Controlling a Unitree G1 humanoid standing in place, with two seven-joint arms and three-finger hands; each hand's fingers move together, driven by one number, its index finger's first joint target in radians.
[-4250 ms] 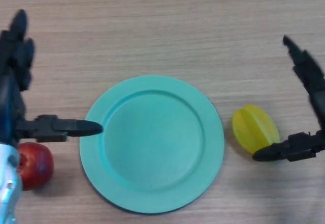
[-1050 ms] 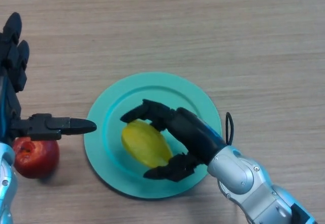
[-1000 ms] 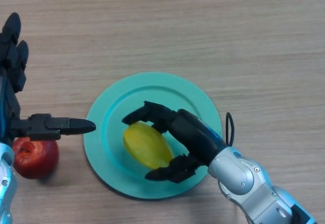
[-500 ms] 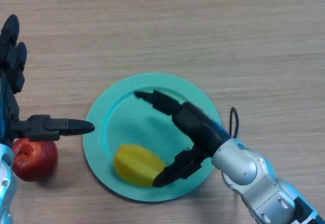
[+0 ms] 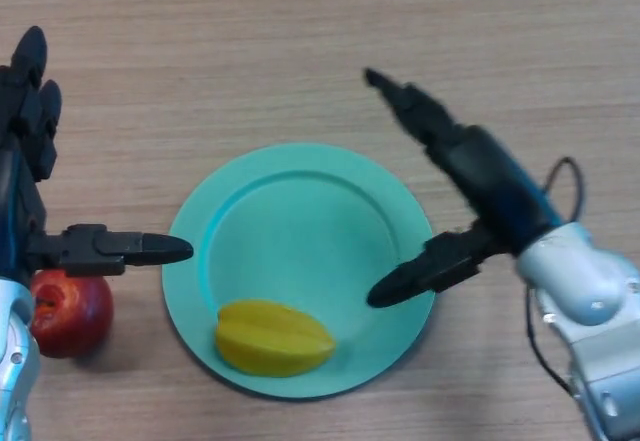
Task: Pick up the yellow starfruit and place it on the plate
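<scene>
While the scene is being inspected from left to right, the left robot hand (image 5: 30,176) is being found at the left edge, its fingers straight and its thumb stretched out toward the plate, with nothing being held. It appears to be parked well off the working area, so that the plate is being left free for the other arm. A red apple (image 5: 68,311) is lying on the surface just below that thumb, partly hidden by the arm; it is no part of the task and is being left alone.

At the centre, the green plate (image 5: 300,186) is resting flat on the wooden surface (image 5: 300,41). The yellow starfruit (image 5: 272,338) is lying on its side inside the plate, low and left of centre, close to the near rim but within it. No hand is touching it.

To the right, the right robot hand (image 5: 480,186) is being held spread wide over the plate's right rim, fingers pointing up and away, thumb reaching inward over the plate, nothing gripped. Such a spread is judged consistent with a release, and the placement is being judged as done.
</scene>
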